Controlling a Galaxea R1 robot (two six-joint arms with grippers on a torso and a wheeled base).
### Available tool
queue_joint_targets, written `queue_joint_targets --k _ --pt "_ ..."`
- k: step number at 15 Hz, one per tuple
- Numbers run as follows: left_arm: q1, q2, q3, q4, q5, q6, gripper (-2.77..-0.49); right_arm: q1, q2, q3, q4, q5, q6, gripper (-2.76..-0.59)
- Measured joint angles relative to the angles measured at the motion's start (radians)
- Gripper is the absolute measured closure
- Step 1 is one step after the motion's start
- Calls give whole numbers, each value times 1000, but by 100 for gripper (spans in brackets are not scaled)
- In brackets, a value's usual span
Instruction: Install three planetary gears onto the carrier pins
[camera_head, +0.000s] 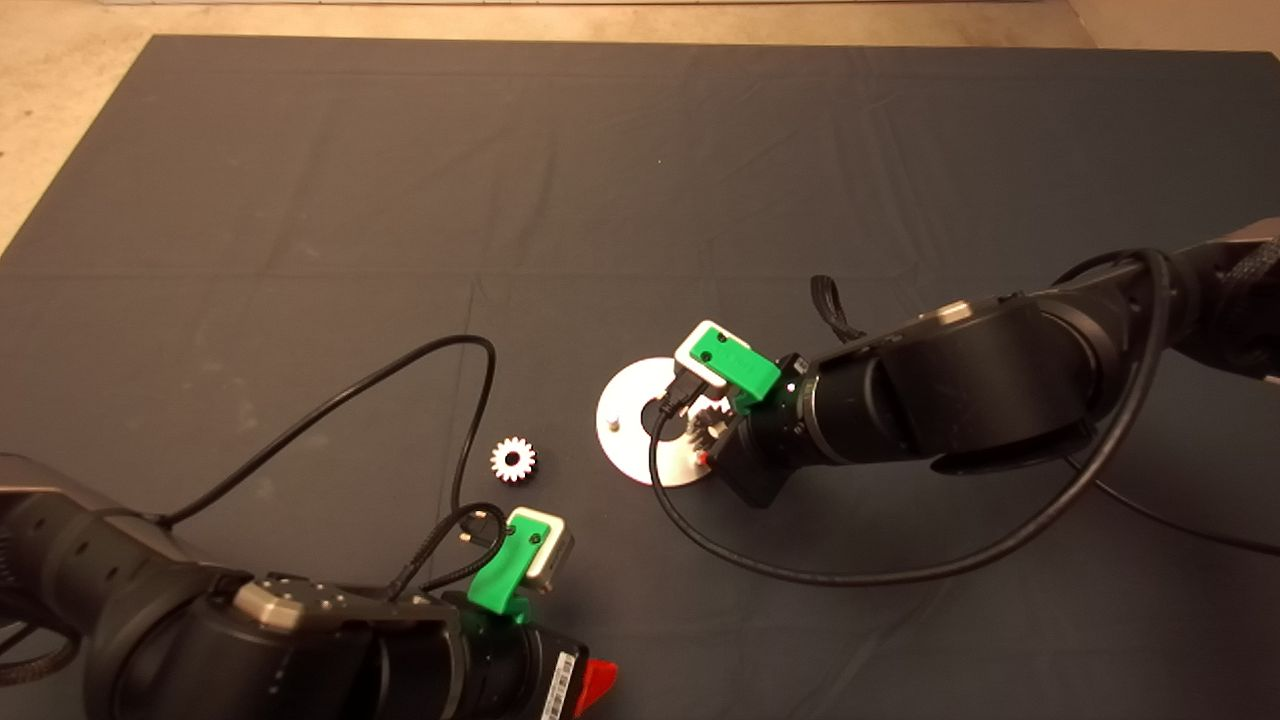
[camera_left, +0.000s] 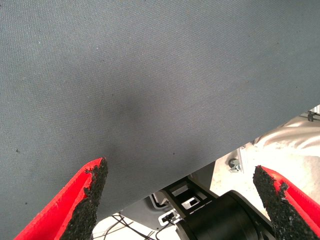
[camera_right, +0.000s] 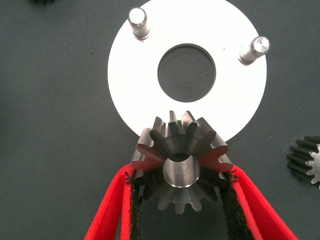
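We're over the dark mat (camera_head: 400, 200) on the tabletop, and the right end effector (camera_right: 182, 200) is the busy one: it comes in from the right side and sits over the near edge of the silver disc (camera_right: 125, 75), its red fingers (camera_right: 112, 205) clamped on one planetary gear (camera_right: 181, 162). In the right wrist view we see that gear squeezed between the black pads on both flanks, its centre bore facing us, hanging over the rim of the disc on the side nearest the end effector. We can't tell whether it is touching the disc or a pin beneath it.

Two carrier pins (camera_right: 138, 22) stand bare and upright on the far half of the disc, one on either side of the central hole; the other (camera_right: 255, 49) shows its bright flat top. The third pin is hidden from us behind the held gear.

A second gear (camera_head: 513, 459) lies flat on the mat, well apart from the disc on its left in the head view. Another gear (camera_right: 307, 160) sits on the mat near the disc's edge in the right wrist view.

The left end effector (camera_left: 180, 200) waits at the lower left of the head view, fingers spread wide and holding nothing, the mat's edge and floor beyond.
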Motion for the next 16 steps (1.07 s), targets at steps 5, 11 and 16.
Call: queue_joint_targets --k 5,11,16 --pt "0 -3 0 0 0 0 -207 -8 9 -1 0 -3 -33 -89" --pt "0 -2 0 1 0 0 -207 -89 8 -1 0 -4 -39 -89" --pt "0 -2 0 1 0 0 -207 -91 9 -27 -1 -4 -41 -89"
